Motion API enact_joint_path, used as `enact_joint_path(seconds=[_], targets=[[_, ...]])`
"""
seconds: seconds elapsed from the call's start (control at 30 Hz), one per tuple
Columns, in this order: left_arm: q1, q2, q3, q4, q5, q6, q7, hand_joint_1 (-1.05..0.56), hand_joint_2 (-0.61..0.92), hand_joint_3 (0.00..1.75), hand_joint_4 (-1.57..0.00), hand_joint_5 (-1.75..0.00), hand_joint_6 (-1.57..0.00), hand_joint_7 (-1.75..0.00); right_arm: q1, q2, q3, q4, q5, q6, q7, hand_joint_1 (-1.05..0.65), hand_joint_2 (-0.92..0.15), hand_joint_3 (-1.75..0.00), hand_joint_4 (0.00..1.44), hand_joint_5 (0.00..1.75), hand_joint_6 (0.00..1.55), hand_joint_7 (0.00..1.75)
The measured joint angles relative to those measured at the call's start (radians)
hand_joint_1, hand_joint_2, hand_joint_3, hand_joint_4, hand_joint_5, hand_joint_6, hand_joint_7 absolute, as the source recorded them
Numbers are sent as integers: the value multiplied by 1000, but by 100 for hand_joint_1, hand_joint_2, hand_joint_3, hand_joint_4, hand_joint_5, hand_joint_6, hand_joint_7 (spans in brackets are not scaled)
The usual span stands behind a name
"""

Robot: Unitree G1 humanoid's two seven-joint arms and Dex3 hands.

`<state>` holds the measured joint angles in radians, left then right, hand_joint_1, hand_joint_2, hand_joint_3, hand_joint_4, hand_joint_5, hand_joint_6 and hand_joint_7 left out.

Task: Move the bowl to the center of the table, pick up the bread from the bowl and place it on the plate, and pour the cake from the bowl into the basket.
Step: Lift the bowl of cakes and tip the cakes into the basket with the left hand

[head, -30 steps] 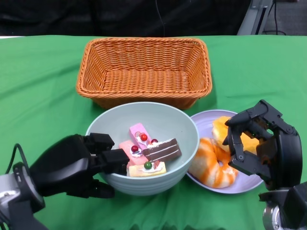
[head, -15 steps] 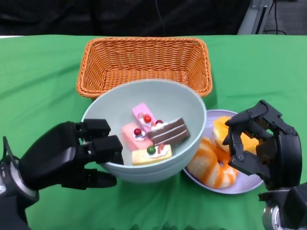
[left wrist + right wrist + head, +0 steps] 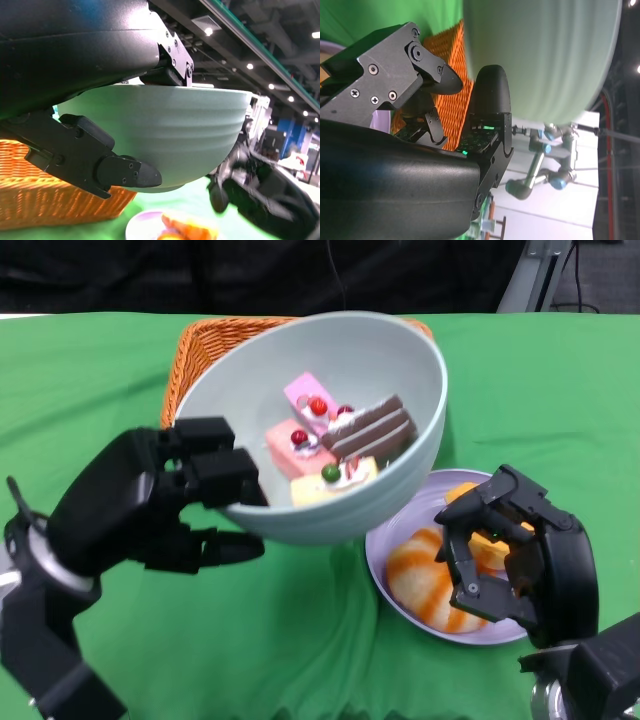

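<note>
My left hand (image 3: 150,502) holds the pale green bowl (image 3: 330,510) by its near-left rim, lifted off the table and tilted away over the orange wicker basket (image 3: 200,350). Several cake pieces (image 3: 340,445) lie inside the bowl, toward its near side. The left wrist view shows the bowl's underside (image 3: 165,135) above the basket (image 3: 55,200). Orange-and-white bread (image 3: 430,580) rests on the lilac plate (image 3: 395,595) at the right. My right hand (image 3: 510,555) hovers over the plate with fingers curled apart, holding nothing. In the right wrist view the bowl (image 3: 545,55) shows past that hand's fingers (image 3: 490,95).
Green cloth (image 3: 300,650) covers the table. Most of the basket is hidden behind the raised bowl. A dark backdrop and a metal stand (image 3: 530,270) lie beyond the far edge.
My left hand has raised the bowl from the table and carried it away over the basket, tilting it. The cakes stayed toward the near side. The view stayed the same.
</note>
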<state>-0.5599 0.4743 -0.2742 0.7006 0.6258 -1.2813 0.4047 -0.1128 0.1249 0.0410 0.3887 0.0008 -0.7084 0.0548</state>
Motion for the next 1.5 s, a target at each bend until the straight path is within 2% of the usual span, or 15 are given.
enact_joint_path(seconds=[0.17,0.33,0.47,0.6,0.87,1.03,1.1,1.17,1.3,1.5], targets=[[-67,-51,3,81,-29,32,-61,-16,73,75,-69,-175,-71,-132,10,-4,20,0,-24,2,0,-7,-46,-115,75,166,68,137],[-122,-87,5,152,-73,77,-127,-17,74,77,-69,-175,-72,-131,18,-6,35,0,-24,2,11,-8,-50,-108,73,167,66,139],[-184,-129,8,232,-99,123,-176,-20,73,74,-69,-174,-73,-123,21,-9,44,4,-23,1,21,-4,-46,-117,76,168,69,140],[-238,-176,11,302,-118,177,-199,-18,75,73,-70,-175,-70,-131,22,-9,56,26,-22,-3,35,-4,-44,-124,77,170,69,143],[-347,-251,14,416,-120,276,-202,-21,78,69,-72,-175,-68,-130,21,-5,60,69,-15,-18,67,-2,-44,-126,79,168,69,141],[-396,-285,14,450,-120,337,-205,-24,84,59,-75,-175,-67,-138,21,0,60,81,-9,-22,73,-4,-43,-124,81,166,70,139],[-411,-299,16,462,-130,355,-213,-25,90,48,-76,-175,-64,-144,21,4,60,88,13,-22,89,-4,-43,-126,80,167,69,139],[-421,-319,28,471,-160,383,-235,-25,92,44,-77,-175,-66,-142,20,5,61,91,23,-22,103,-4,-42,-127,79,168,69,139],[-442,-351,46,493,-196,436,-285,-23,92,43,-79,-175,-67,-144,19,9,60,99,26,-22,111,-3,-43,-128,79,169,69,139],[-486,-397,84,513,-244,519,-336,-24,92,49,-79,-175,-59,-160,7,10,57,121,26,-28,119,-4,-44,-122,80,170,70,139]])
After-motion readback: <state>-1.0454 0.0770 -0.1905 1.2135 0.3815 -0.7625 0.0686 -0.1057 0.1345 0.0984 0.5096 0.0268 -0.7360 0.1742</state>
